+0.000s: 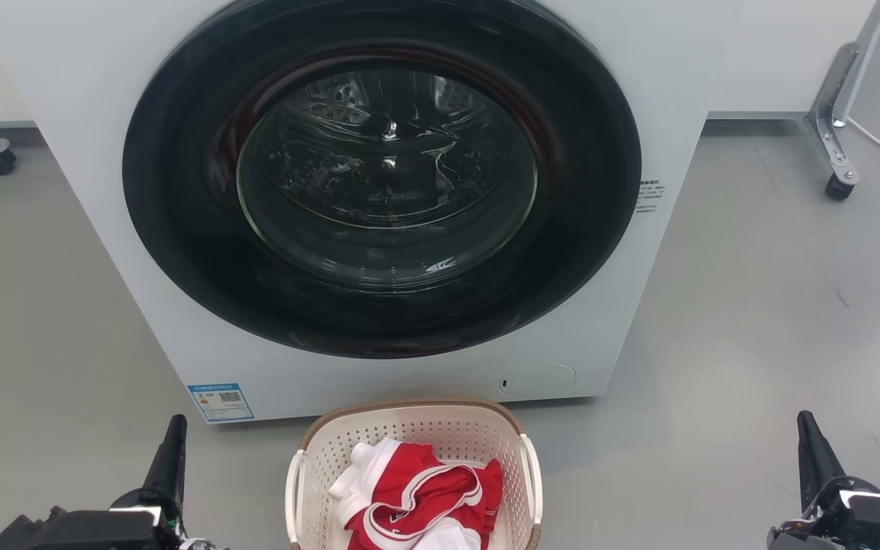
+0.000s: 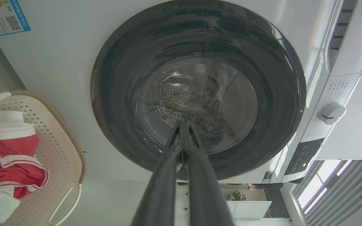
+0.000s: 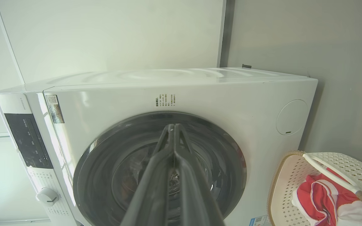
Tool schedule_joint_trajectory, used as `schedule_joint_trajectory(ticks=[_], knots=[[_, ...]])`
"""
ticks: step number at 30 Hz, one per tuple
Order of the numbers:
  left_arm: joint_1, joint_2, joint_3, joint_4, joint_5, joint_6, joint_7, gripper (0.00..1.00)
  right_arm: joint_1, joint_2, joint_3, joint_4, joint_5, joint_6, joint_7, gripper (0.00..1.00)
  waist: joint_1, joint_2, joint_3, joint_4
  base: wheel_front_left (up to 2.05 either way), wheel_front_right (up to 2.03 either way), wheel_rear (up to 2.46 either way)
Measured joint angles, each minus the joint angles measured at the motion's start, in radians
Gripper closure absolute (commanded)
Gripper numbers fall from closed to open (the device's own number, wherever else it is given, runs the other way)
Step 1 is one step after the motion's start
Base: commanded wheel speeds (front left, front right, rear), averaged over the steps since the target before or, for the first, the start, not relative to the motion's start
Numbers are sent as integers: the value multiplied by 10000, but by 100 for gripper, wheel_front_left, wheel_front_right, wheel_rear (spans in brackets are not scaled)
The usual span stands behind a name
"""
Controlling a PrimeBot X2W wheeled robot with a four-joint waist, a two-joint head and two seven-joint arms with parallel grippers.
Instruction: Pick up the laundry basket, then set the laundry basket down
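Laundry basket (image 1: 440, 431), cream-white perforated plastic, brown woven-look rim, two white side handles. Head view: it stands on the grey floor (image 1: 753, 305) just before the white front-loading washing machine (image 1: 88, 153), with a red-and-white garment (image 1: 417, 496) inside. I see the left gripper (image 1: 174, 439) and the right gripper (image 1: 810, 443) flanking it, well apart.

Left wrist view: fingers pressed together, empty.

Right wrist view: likewise.

This fits a basket awaiting its lift, or one already set back. I judge the handles the sound hold, load kept level. The machine's front crowds the far rim.
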Motion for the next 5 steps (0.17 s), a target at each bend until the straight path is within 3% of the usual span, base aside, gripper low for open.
schedule_joint_trajectory(ticks=[5], knots=[[0, 0, 0, 0, 0, 0, 0, 100, 0, 0, 0, 0, 0, 0, 0, 100, 0, 0, 0, 0, 0, 0, 0]])
